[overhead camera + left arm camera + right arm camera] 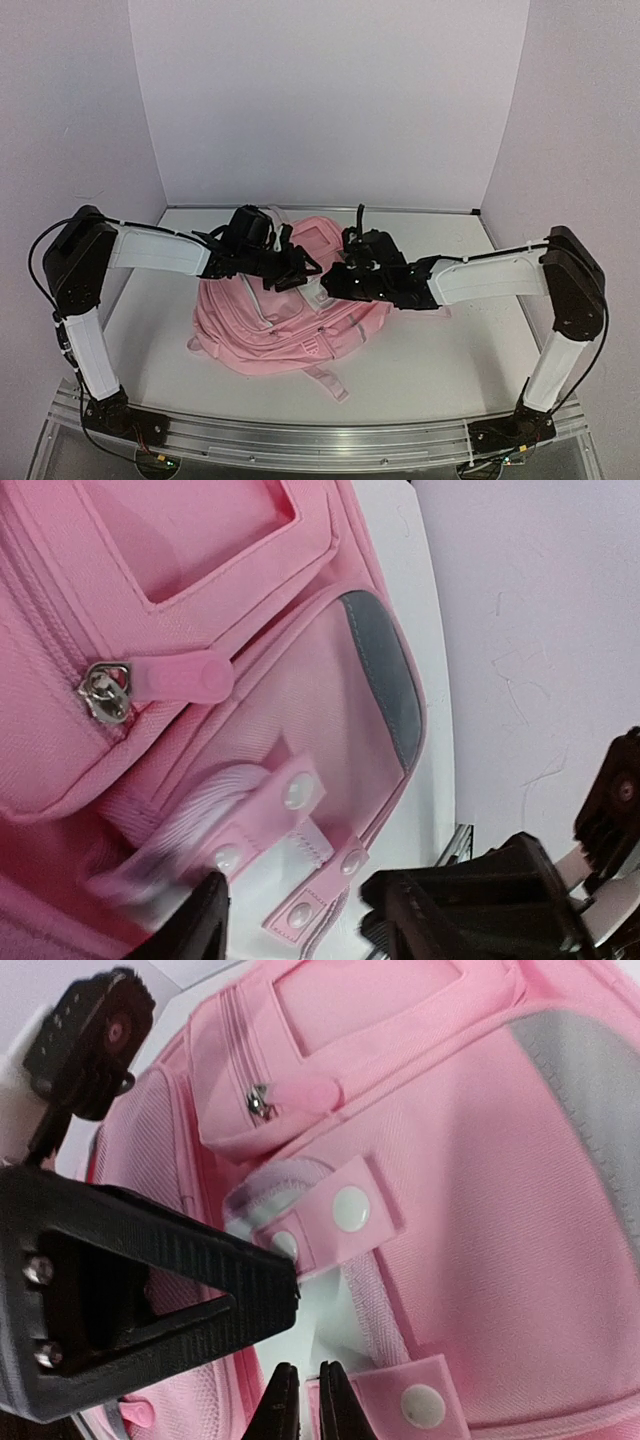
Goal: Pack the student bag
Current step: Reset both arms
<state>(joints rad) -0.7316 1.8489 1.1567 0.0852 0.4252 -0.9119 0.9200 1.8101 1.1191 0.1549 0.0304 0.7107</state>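
The student bag (290, 325), a soft pink backpack, lies flat in the middle of the table. Both grippers meet over a white patch on it. My left gripper (295, 900) is open, its fingers either side of a pink snap tab (320, 890) without touching it. My right gripper (306, 1400) hovers at the other snap tab (405, 1400), its jaws only a narrow slit apart with nothing clearly pinched. In the right wrist view the left arm's ribbed finger (190, 1280) sits just above the right fingertips. From above, the left gripper (303, 268) and right gripper (335, 277) nearly touch.
A closed pocket zipper with a pink pull (175, 675) runs beside the white patch, also visible from the right wrist as the pink pull (300, 1090). A loose strap (328, 382) trails off the bag toward the near edge. White walls (330, 100) enclose the white table (450, 340).
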